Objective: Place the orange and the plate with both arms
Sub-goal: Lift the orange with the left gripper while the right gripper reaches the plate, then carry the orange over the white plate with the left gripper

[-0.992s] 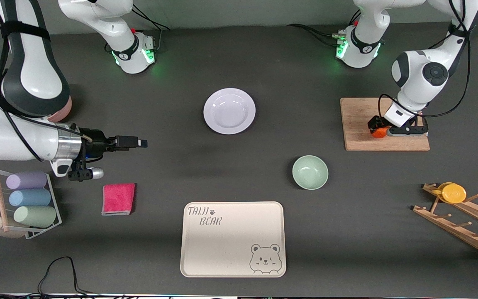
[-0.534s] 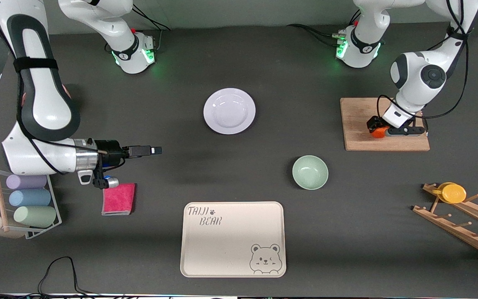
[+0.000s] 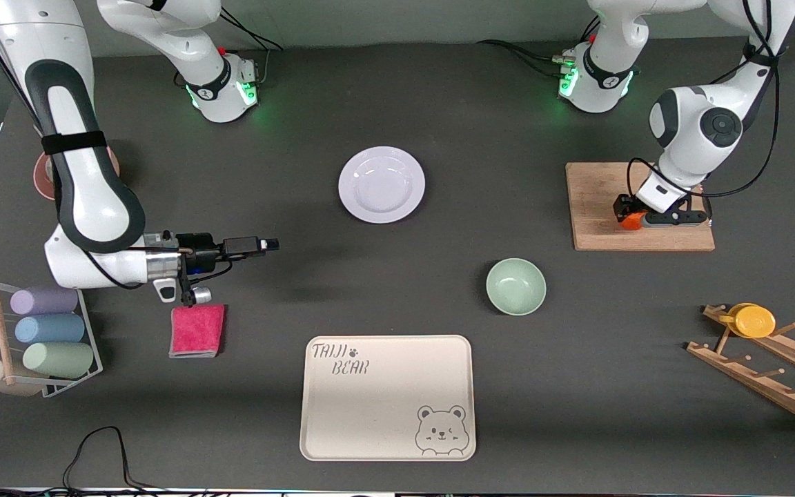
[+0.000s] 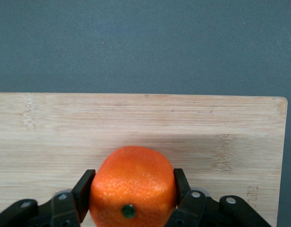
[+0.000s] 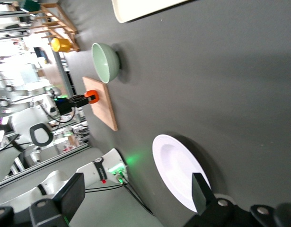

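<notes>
The orange (image 3: 633, 219) sits on a wooden board (image 3: 597, 200) toward the left arm's end of the table. My left gripper (image 3: 625, 211) is shut on the orange; in the left wrist view the orange (image 4: 133, 187) fills the gap between both fingers (image 4: 83, 189) and rests on the board (image 4: 136, 118). The pale lavender-white plate (image 3: 381, 184) lies bare at mid-table. My right gripper (image 3: 270, 244) is open and empty, held level over bare table, nearer the right arm's end than the plate. The right wrist view shows the plate (image 5: 178, 172) past its spread fingers (image 5: 200, 189).
A mint-green bowl (image 3: 515, 286) stands nearer the camera than the board. A cream bear-printed tray (image 3: 387, 397) lies at the front. A pink cloth (image 3: 197, 330) and a rack of cups (image 3: 32, 338) lie under the right arm. A wooden rack with a yellow cup (image 3: 753, 321) stands at the left arm's end.
My right gripper has swung toward mid-table and the plate, staying open. My left gripper has just shut on the orange on the board, hardly moved.
</notes>
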`<state>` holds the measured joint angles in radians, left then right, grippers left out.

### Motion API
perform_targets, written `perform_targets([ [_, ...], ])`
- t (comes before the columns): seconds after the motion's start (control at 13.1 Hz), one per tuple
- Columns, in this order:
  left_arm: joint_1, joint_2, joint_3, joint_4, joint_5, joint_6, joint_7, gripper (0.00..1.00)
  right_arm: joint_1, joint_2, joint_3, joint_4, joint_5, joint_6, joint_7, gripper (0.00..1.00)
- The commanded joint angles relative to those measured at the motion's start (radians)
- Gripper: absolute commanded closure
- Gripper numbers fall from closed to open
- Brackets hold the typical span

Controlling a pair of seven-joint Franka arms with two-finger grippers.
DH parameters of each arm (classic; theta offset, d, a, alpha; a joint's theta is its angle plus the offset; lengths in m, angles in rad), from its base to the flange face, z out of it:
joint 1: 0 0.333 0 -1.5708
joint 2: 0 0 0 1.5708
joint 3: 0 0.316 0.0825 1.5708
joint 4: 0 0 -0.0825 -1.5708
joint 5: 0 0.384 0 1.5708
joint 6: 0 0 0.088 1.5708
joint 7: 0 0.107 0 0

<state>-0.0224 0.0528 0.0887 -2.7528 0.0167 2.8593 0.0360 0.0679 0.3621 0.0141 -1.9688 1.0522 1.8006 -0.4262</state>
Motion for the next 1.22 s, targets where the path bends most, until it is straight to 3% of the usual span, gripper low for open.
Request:
perform_targets([
  [0.0,-0.004,-0.051,-0.004,-0.002,-0.011,-0.020,0.001,1.00,0.006,-0.097,-0.003,-0.197,0.139,0.066,-0.173,0.00],
  [0.23,-0.014,-0.195,-0.009,0.086,-0.011,-0.312,-0.001,1.00,0.012,-0.147,-0.003,-0.347,0.244,0.077,-0.328,0.00],
  [0.46,-0.034,-0.251,-0.013,0.319,-0.015,-0.714,0.004,1.00,0.026,-0.254,-0.003,-0.490,0.302,0.079,-0.393,0.00],
  [0.76,-0.065,-0.275,-0.044,0.536,-0.127,-0.987,-0.039,1.00,0.026,-0.339,-0.003,-0.588,0.325,0.077,-0.487,0.00],
  [0.92,-0.065,-0.289,-0.105,0.603,-0.129,-1.081,-0.128,1.00,0.029,-0.321,-0.002,-0.640,0.400,0.077,-0.613,0.00],
  [1.14,-0.068,-0.311,-0.284,0.694,-0.132,-1.175,-0.365,1.00,0.072,-0.235,-0.003,-0.685,0.511,0.079,-0.820,0.00],
])
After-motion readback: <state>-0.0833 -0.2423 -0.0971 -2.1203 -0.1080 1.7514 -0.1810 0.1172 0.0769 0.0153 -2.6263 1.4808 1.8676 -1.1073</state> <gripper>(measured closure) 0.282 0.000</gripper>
